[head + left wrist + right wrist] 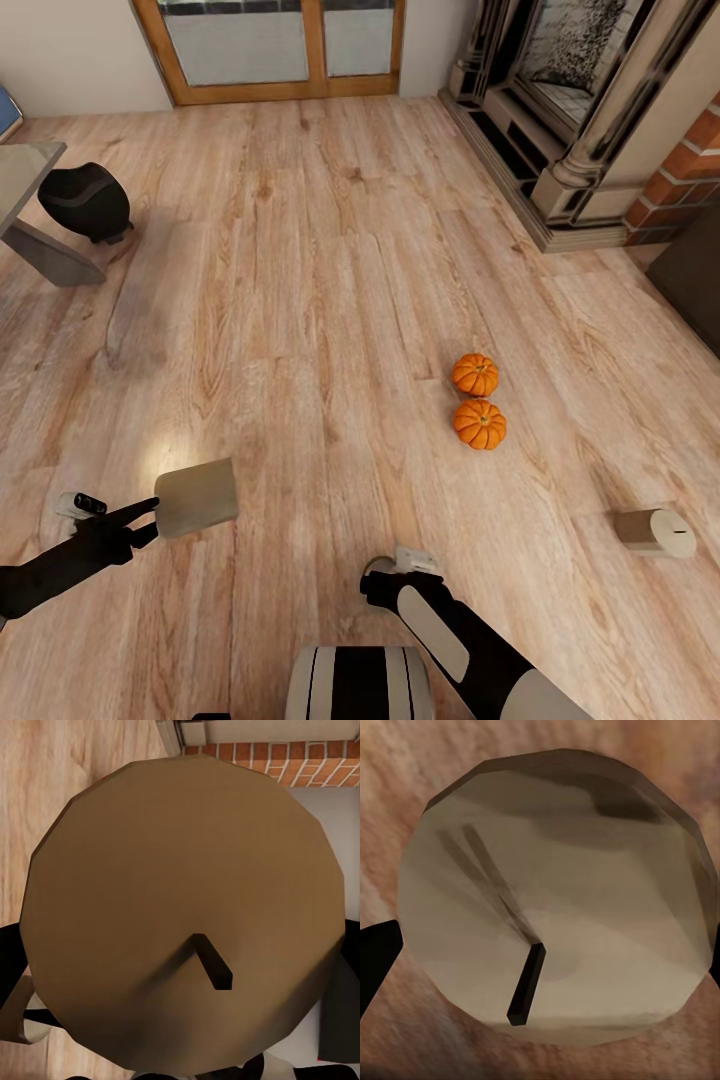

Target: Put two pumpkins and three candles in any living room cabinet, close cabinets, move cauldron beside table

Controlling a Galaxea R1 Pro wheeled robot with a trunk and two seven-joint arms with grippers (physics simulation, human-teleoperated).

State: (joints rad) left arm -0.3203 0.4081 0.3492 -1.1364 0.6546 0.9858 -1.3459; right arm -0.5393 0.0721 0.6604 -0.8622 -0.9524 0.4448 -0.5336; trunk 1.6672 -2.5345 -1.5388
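The left gripper [150, 520] is closed on a tan candle [197, 497], held above the wood floor [300, 300] at the lower left of the head view; in the left wrist view the candle's round end [180, 915] with its short dark wick faces the camera, and dark finger parts show at its edges. The right gripper [400, 565] sits low near the robot's trunk, and in the right wrist view a second pale candle [555, 900] lies between its dark fingers [376, 952], which press in at both sides of it, so it has hold of that candle. A third candle [655, 532] stands upright on the floor to the right, well apart from both arms. Two orange pumpkins [478, 400] sit touching each other on the floor ahead and to the right. A black cauldron [86, 202] stands at far left, just beside the leg of a grey table [25, 170]. A dark corner of the cabinet [695, 275] shows at the right edge, past a fireplace [570, 110] with a brick wall beside it. A wood-framed glass door [270, 50] stands at the far wall.
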